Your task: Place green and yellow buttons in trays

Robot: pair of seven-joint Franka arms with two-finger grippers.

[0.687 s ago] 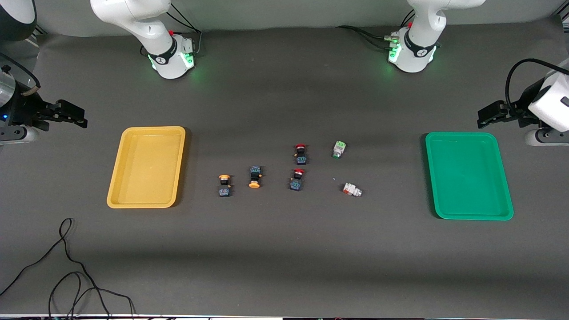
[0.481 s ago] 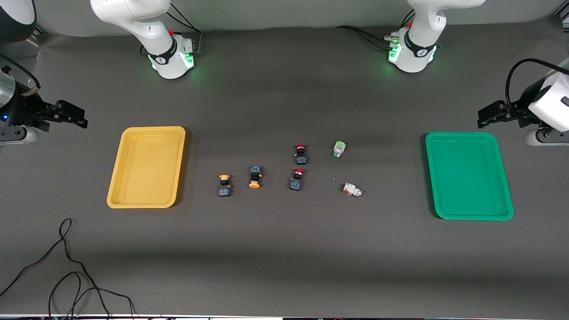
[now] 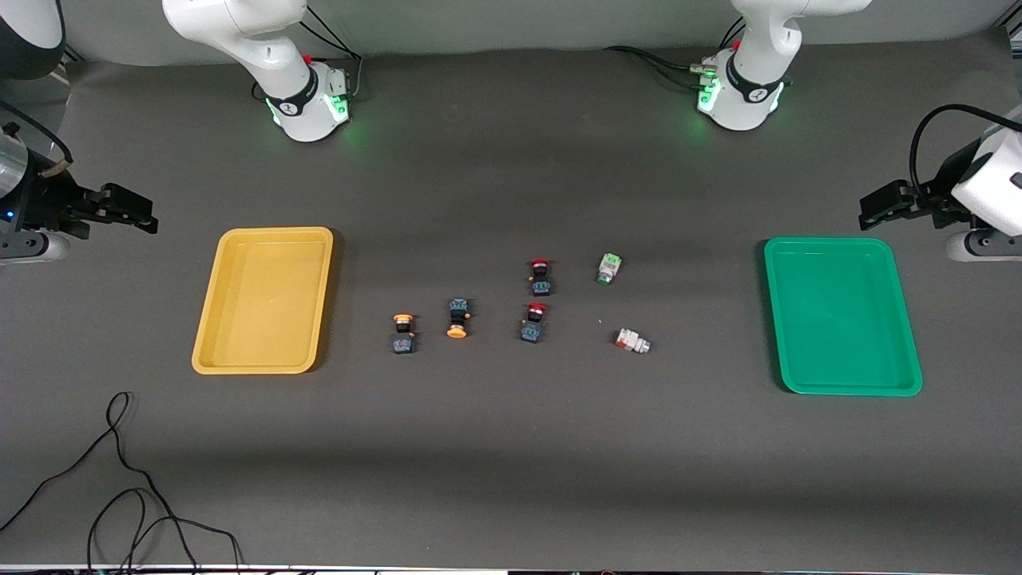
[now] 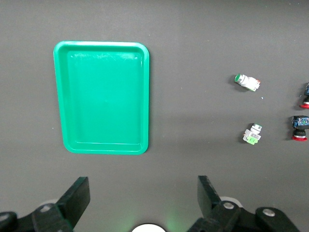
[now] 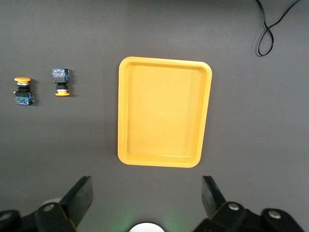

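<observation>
From the front we see all six buttons lying in a loose cluster mid-table between the yellow tray [image 3: 263, 299] toward the right arm's end and the green tray [image 3: 842, 315] toward the left arm's end, both trays holding nothing. Each wrist view catches only its own share: the left one shows the green tray [image 4: 101, 96], the two whitish buttons and the red-capped pair at the frame's edge; the right one shows the yellow tray [image 5: 164, 111] and the two yellow-capped buttons. The yellow-capped buttons [image 3: 403, 333] [image 3: 457, 318] have round, flat caps on dark blocky bodies; the red-capped buttons [image 3: 540, 276] [image 3: 533, 323] match them in shape. The green-marked button [image 3: 608, 268] and the red-orange-marked button [image 3: 633, 341] are pale and chunky, lying on their sides. The trays are smooth, glossy plastic with rounded corners (the table covering is matte dark grey). The left gripper [image 4: 140, 205] and the right gripper [image 5: 147, 205] hang over bare table beside their trays, fingers spread wide, grasping nothing.
</observation>
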